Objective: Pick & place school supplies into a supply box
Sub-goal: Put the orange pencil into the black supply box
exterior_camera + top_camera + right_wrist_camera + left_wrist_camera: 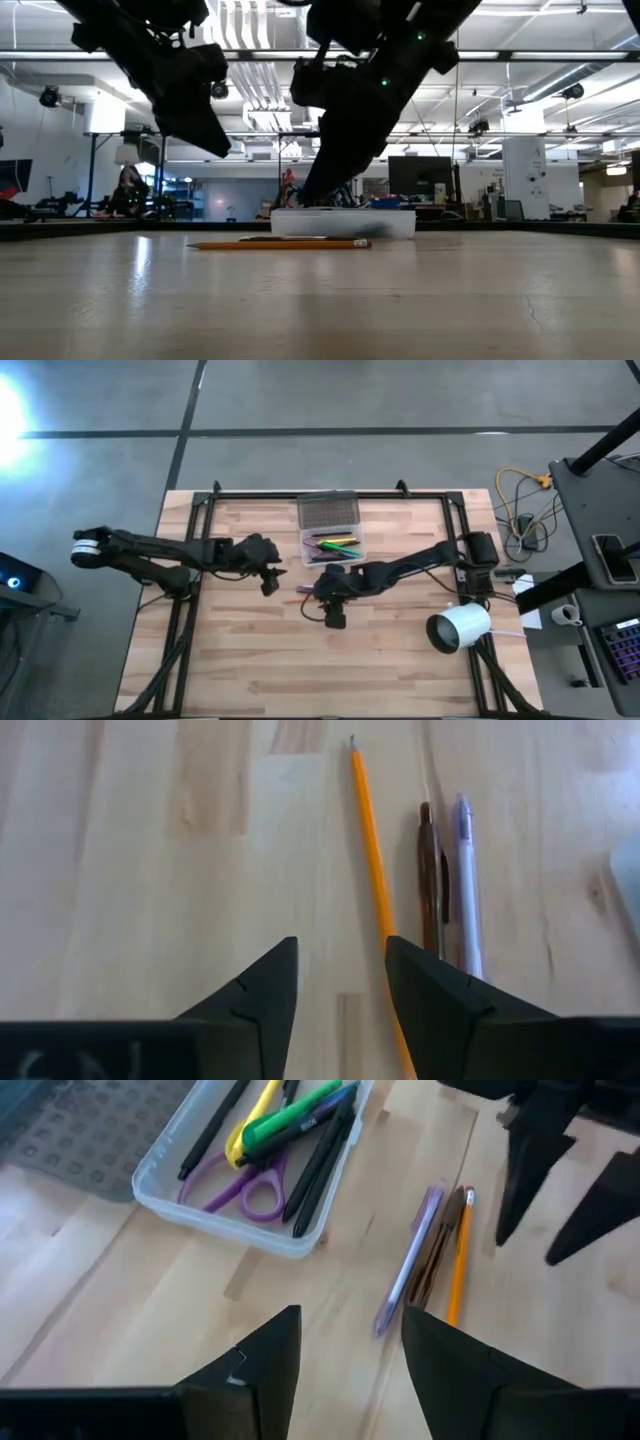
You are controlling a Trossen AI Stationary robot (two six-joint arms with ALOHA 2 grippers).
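High view: supply box sits open at table centre-back, grey lid folded away behind it, green and yellow pens inside. Left gripper hovers just left of the box. Right gripper is just in front of it, over the loose items; these are too small to make out here.

Low view: orange pencil lies flat on the wood in front of the box, both arms hanging above.

Left wrist view: left fingers spread, empty. Box holds purple scissors, green marker, black pens. 3 items left outside: pencil, brown pen, lilac pen, bunched side by side.

Right wrist view: right fingers spread, nothing pinched, the pencil running in under 1 finger; brown and lilac pens just beside it.

Handling guess: pencil is light, stiff, thin, smooth, likely to roll. Pinch across mid-shaft, on the side away from the neighbouring pens.
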